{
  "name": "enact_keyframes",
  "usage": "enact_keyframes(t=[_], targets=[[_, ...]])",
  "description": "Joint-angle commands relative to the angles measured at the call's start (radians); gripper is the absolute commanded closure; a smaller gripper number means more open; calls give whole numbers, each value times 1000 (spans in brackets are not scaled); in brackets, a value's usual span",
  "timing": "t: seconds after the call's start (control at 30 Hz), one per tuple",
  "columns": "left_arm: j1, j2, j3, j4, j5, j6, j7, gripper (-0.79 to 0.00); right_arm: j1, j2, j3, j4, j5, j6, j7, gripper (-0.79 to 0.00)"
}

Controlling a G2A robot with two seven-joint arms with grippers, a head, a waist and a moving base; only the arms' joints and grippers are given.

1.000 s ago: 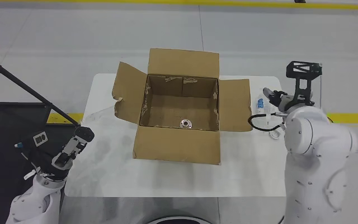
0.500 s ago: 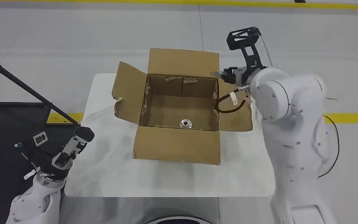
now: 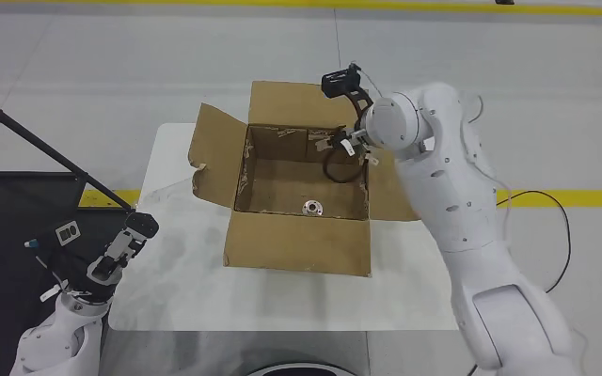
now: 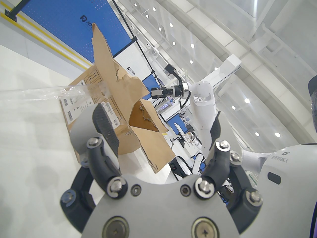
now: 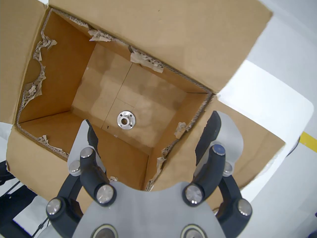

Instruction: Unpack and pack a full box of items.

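Now the right gripper (image 5: 151, 122), jaws spread and empty, has swung from the table (image 3: 179, 282)'s right side to above the box (image 3: 299, 242), whose floor holds one flange (image 5: 126, 120). The left gripper (image 4: 158, 117) stays open off the table's left edge. From above, the right arm (image 3: 442, 179) hides part of the box's right flap.

The box (image 3: 296, 242) stands on the middle of the table (image 3: 179, 273). A flange (image 3: 311, 206) lies inside it, toward 6 o'clock.

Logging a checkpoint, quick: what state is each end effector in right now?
Left end effector: open, empty.
Right end effector: open, empty, over the cardboard box.
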Motion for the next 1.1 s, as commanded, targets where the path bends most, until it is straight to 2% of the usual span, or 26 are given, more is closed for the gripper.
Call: enact_keyframes(t=[0.0, 0.13, 0.3, 0.7, 0.8, 0.93, 1.07], targets=[[0, 0, 0, 0, 0, 0, 0, -785, 21, -13, -29, 60, 47, -5, -11, -785], [0, 0, 0, 0, 0, 0, 0, -785, 59, -44, -99, 155, 116, -22, -28, -785], [0, 0, 0, 0, 0, 0, 0, -785, 101, -77, -173, 232, 130, 11, -45, -785], [0, 0, 0, 0, 0, 0, 0, -785, 101, -77, -173, 232, 130, 11, -45, -785], [0, 0, 0, 0, 0, 0, 0, -785, 63, -79, -182, 232, 132, 15, -95, -785], [0, 0, 0, 0, 0, 0, 0, -785, 32, -90, -217, 244, 136, 25, -90, -785], [0, 0, 0, 0, 0, 0, 0, -785, 24, -108, -258, 277, 109, 106, -101, -785]])
